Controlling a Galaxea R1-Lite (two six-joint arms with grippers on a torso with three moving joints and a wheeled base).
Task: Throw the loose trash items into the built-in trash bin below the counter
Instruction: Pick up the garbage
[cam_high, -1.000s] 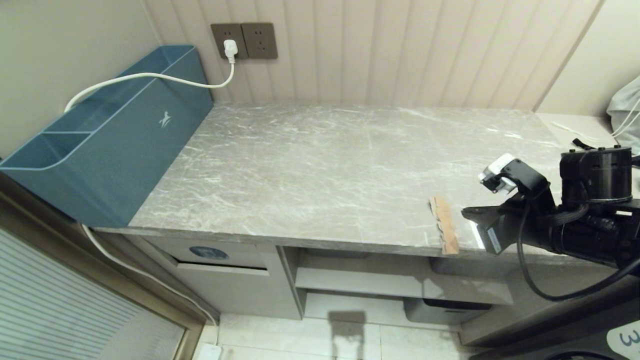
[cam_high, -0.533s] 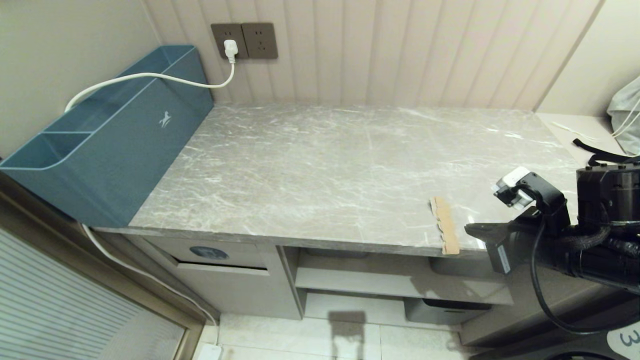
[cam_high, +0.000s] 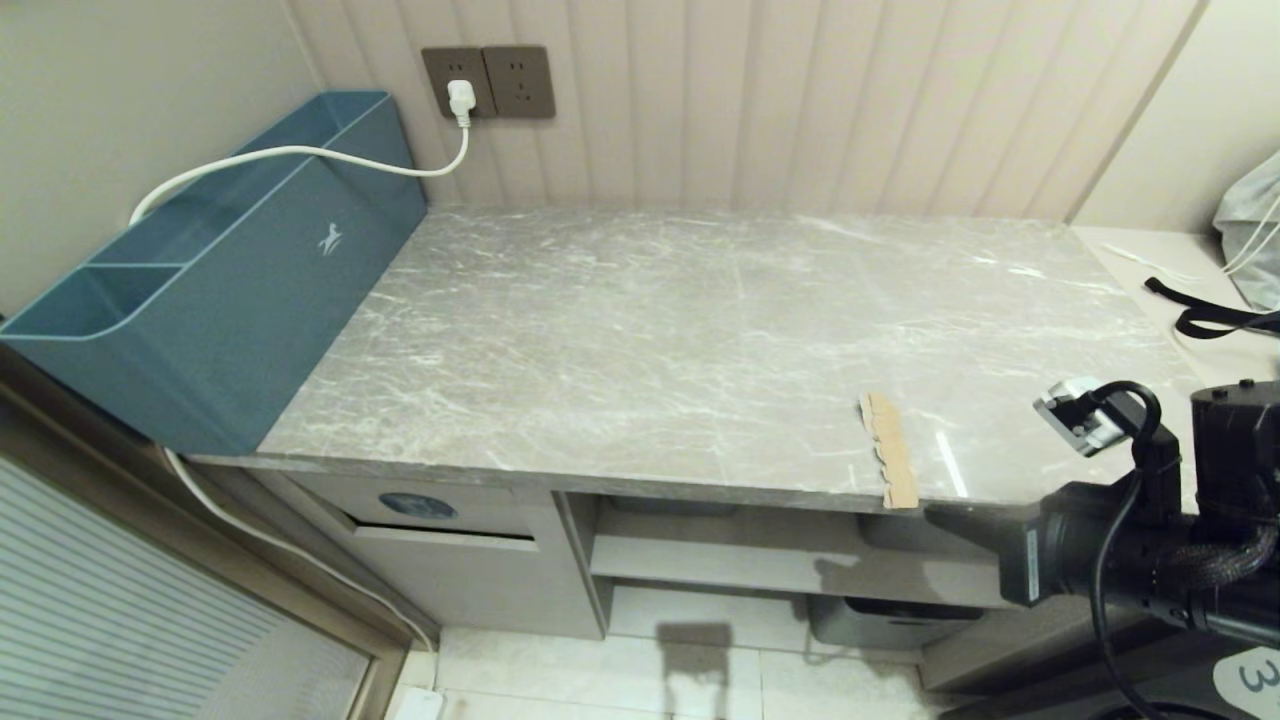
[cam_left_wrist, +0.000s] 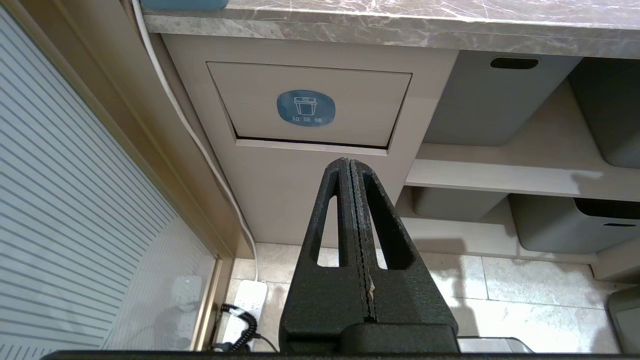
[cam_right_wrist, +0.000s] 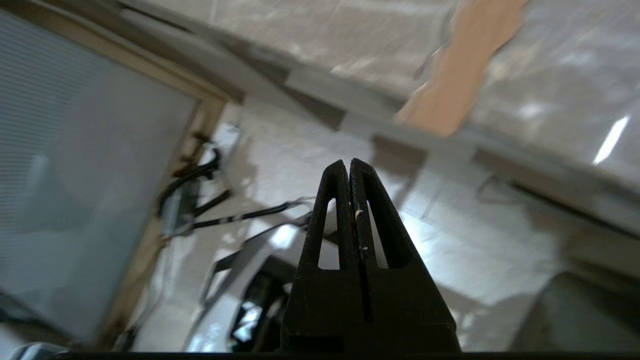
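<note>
One torn brown cardboard scrap (cam_high: 890, 450) lies on the grey marble counter (cam_high: 650, 330) near its right front, its end overhanging the front edge. The right wrist view shows the scrap (cam_right_wrist: 465, 70) blurred, above and ahead of the fingers. My right gripper (cam_high: 942, 518) is shut and empty, just in front of the counter's front edge and to the right of the scrap; its tips (cam_right_wrist: 348, 165) point toward the floor. The built-in trash bin (cam_left_wrist: 310, 107) with its blue sticker sits under the counter's left end (cam_high: 420, 507). My left gripper (cam_left_wrist: 349, 162) is shut and empty, low before the bin flap.
A long blue-teal box (cam_high: 230, 270) stands along the counter's left side, with a white cable (cam_high: 300, 152) running over it to a wall socket. Grey tubs (cam_left_wrist: 495, 105) fill the shelves right of the bin. A power strip (cam_left_wrist: 245, 305) lies on the floor.
My right arm has sunk and drawn back to the right, from over the counter top to just in front of its front edge, with the wrist rolling. The scrap has stayed put.
</note>
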